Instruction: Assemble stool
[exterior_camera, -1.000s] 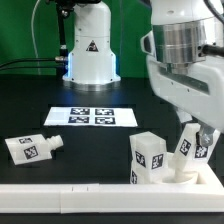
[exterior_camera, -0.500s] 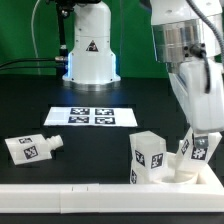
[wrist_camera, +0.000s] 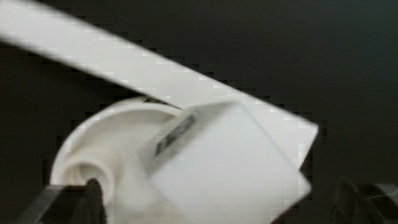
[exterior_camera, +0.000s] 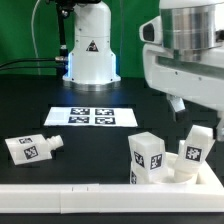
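Observation:
The white round seat [exterior_camera: 178, 172] lies at the exterior view's lower right, against the rail. Two tagged white legs stand in it: one [exterior_camera: 149, 158] on its left and one [exterior_camera: 194, 148] on its right, leaning a little. A third leg [exterior_camera: 30, 148] lies loose on the black table at the exterior view's left. My gripper [exterior_camera: 180, 105] hangs above the right leg, clear of it. In the wrist view my gripper [wrist_camera: 217, 205] is open, its dark fingers [wrist_camera: 71, 203] wide apart, with a leg [wrist_camera: 240, 160] and the seat [wrist_camera: 107, 140] below.
The marker board [exterior_camera: 92, 117] lies flat mid-table. A long white rail [exterior_camera: 70, 195] runs along the front edge and shows in the wrist view [wrist_camera: 107, 50]. The robot base [exterior_camera: 90, 55] stands at the back.
My gripper was down around the right leg on the seat. It has let go and risen up away from it. The leg stays standing in the seat.

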Controlling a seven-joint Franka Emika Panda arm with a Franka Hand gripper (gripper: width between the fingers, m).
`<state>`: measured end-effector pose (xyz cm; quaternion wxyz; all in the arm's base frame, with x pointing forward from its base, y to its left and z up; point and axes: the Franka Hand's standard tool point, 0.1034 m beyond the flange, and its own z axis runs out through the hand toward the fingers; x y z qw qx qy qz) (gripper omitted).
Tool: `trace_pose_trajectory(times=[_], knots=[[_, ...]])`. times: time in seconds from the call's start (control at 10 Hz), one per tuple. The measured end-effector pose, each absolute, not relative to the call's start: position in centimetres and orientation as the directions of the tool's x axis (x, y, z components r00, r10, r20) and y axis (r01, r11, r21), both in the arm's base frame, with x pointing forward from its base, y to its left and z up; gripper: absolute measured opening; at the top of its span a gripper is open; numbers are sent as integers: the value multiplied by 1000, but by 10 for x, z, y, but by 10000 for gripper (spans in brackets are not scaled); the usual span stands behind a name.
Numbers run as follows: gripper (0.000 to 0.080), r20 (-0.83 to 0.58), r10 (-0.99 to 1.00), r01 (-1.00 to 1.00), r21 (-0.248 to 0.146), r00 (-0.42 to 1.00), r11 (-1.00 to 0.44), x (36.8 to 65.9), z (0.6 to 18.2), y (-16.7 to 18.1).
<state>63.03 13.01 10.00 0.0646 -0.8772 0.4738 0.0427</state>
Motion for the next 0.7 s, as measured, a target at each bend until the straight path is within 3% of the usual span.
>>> trace_pose_trajectory(times=[0.1,0.4,0.5,0.7], knots=[[643,-136,-828,-839,-74,544,-539,631,97,129],[649,-114,-698,-707,-96,707,-700,630,96,128],[649,-50,-505,-507,-123,862,-853,634,97,131],[649,-4,-216,-215,-131,976,-968,634,99,134]])
